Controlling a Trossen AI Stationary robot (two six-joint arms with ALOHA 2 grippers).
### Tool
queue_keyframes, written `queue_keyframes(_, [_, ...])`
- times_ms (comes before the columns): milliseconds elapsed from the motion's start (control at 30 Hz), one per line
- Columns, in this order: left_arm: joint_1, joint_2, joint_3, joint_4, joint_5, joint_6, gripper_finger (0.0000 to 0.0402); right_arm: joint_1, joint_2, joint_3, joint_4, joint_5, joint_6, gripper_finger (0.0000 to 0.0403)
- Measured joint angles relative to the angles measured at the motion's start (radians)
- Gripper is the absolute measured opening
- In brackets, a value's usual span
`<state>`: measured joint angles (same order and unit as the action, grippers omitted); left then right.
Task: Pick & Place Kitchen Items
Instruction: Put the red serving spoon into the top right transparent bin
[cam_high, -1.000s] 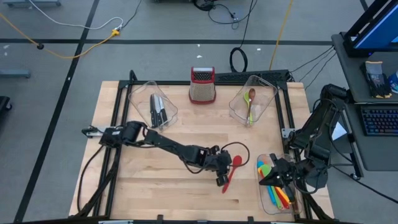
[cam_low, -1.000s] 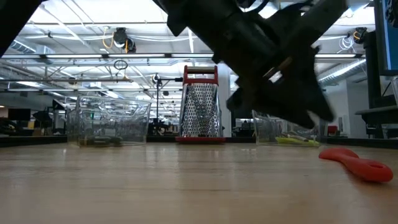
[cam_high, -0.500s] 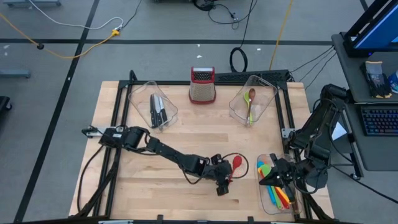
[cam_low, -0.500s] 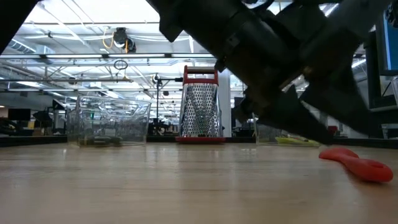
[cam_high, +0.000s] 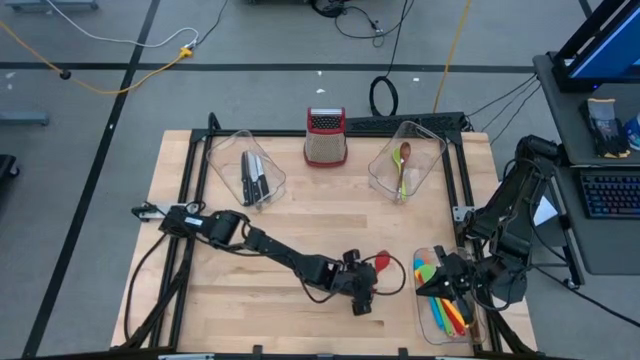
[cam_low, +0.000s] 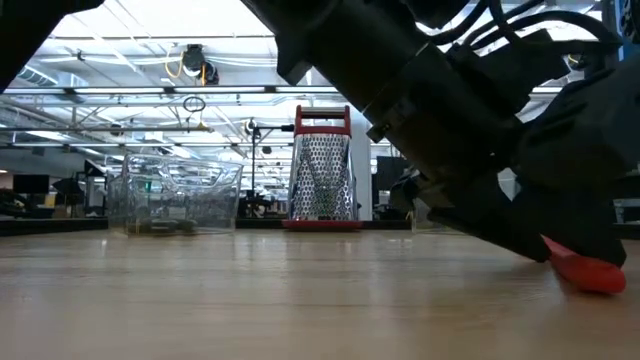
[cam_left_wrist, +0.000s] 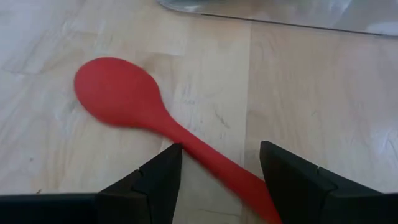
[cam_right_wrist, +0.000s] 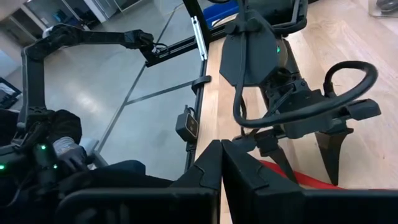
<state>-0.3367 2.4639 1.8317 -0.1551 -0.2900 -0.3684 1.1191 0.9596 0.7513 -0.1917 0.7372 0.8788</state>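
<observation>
- Far to the left claw's rear-left, the knives (cam_high: 254, 178) already lie in their clear bin (cam_high: 222, 150); sorting looks mostly done.
- The left claw (cam_high: 362, 292) stands released, low over the tabletop (cam_high: 300, 220); the red spoon (cam_left_wrist: 140, 109) lies flat, its handle running between the spread fingers, ungrasped, bowl just ahead.
- Two spoons (cam_high: 403, 165) sit binned well beyond the claw.
- The right claw (cam_high: 428, 287) waits clenched, empty, at the spatulas (cam_high: 443, 310).
- Only the red spoon appears left.

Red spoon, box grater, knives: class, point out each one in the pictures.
Red spoon (cam_left_wrist: 119, 94): left wrist view, on its bowl.
Box grater (cam_low: 321, 180): low view, on its metal face.
Knives (cam_high: 254, 176): high view, on the blades.
</observation>
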Motion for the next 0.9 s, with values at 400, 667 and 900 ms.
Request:
queue_keyframes(400, [0.002,0.005,0.008,-0.193,-0.025,-0.063,0.0218,0.000,0.000,0.000,0.000,0.000,-0.001,0.0004])
queue_keyframes(667, [0.000,0.005,0.005,-0.236,-0.036,-0.068,0.0122,0.000,0.000,0.000,0.000,0.000,0.018,0.0004])
queue_keyframes(900, [0.002,0.004,0.004,-0.243,-0.029,-0.031,0.0018,0.000,0.000,0.000,0.000,0.025,0.025,0.0004])
